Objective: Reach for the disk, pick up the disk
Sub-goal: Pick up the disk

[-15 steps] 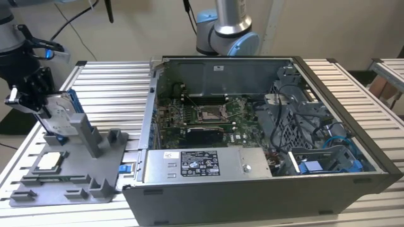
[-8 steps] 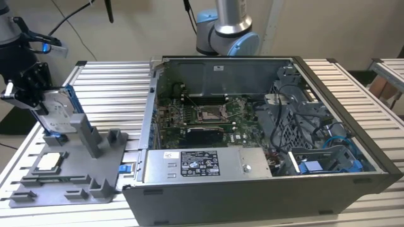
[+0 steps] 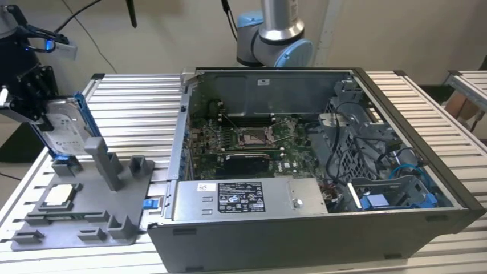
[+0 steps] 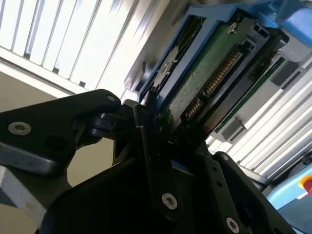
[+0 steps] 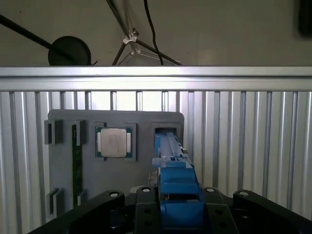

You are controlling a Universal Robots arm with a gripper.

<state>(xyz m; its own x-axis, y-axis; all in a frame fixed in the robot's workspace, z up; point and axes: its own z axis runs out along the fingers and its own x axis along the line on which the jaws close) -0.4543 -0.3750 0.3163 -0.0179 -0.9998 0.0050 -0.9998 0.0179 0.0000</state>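
A slatted table (image 3: 137, 97) is seen carrying an open computer case (image 3: 304, 240) towards the exterior view's right and a grey fixture (image 3: 122, 197) towards its left. Over the far end of that fixture the disk (image 3: 67, 128) is found standing on edge, its long axis close to upright with a slight tilt, and its labelled face is turned towards the exterior camera. Its lower edge is placed at or just above a slot in the fixture; whether it is clear of the slot cannot be told. The gripper (image 3: 34, 111) is set against the disk from the exterior view's left, so no gap is left to be crossed between them. In the second wrist view the disk (image 4: 204, 73) is shown by its green circuit board and blue frame, and the black fingers (image 4: 141, 141) are seen drawn together and clamped on its near edge. In the first wrist view the blue frame of the disk (image 5: 176, 195) is held between the two finger bodies, with the fixture (image 5: 63, 165) beyond. A small square silver chip (image 5: 116, 142) is seated in the fixture beside the slot, untouched.
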